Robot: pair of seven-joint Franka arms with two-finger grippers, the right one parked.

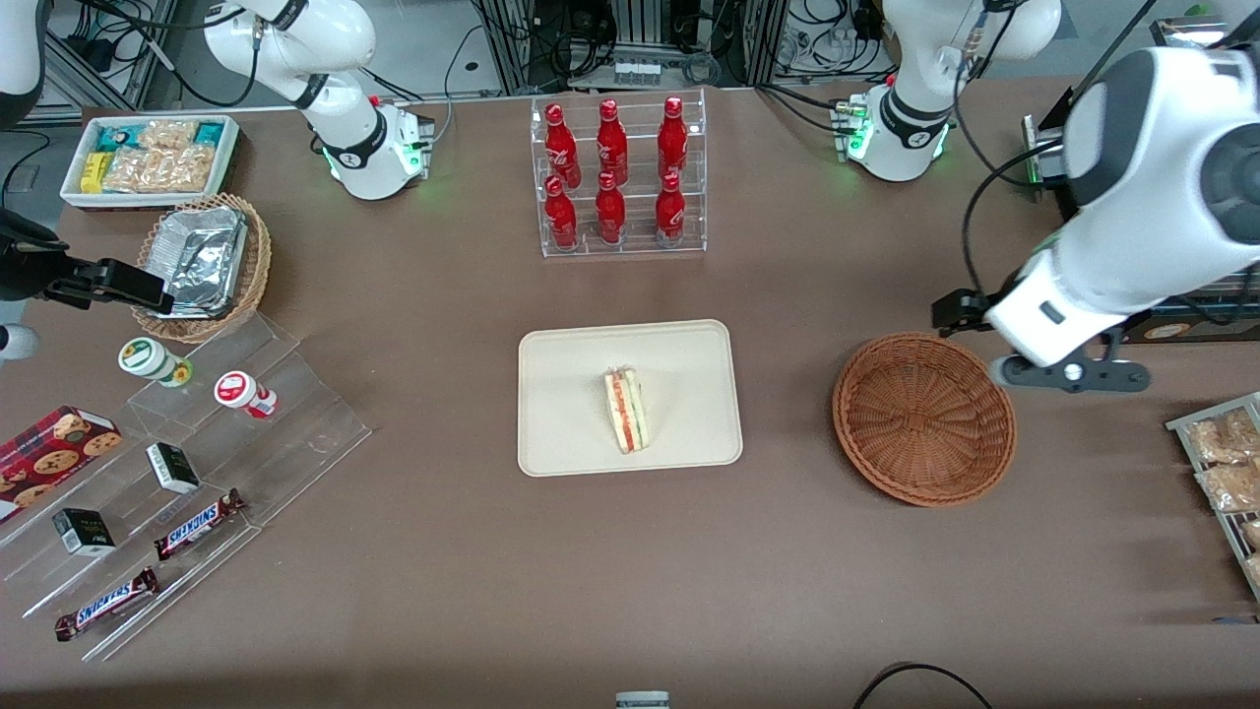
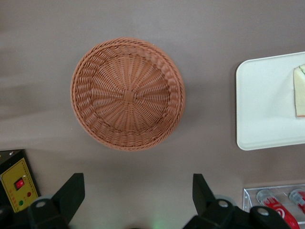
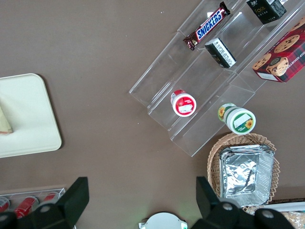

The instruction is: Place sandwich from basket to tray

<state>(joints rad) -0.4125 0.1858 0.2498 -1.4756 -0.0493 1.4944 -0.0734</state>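
Note:
The sandwich (image 1: 627,411) lies on the cream tray (image 1: 571,374) at the table's middle, its red, orange and green filling edge showing. The wrist view catches the tray's end (image 2: 262,100) and one corner of the sandwich (image 2: 299,91). The round reddish-brown basket (image 1: 925,418) stands empty beside the tray, toward the working arm's end. My gripper (image 1: 1068,374) hangs well above the table next to the basket, apart from it. In the wrist view the gripper (image 2: 137,179) is open, with only bare table between its fingers and the basket (image 2: 127,94) below.
A clear rack of red bottles (image 1: 618,177) stands farther from the front camera than the tray. Toward the parked arm's end are a white snack bin (image 1: 148,158), a paler wicker basket with foil container (image 1: 202,264) and acrylic steps with candy bars (image 1: 197,453). A snack rack (image 1: 1226,473) sits near the basket.

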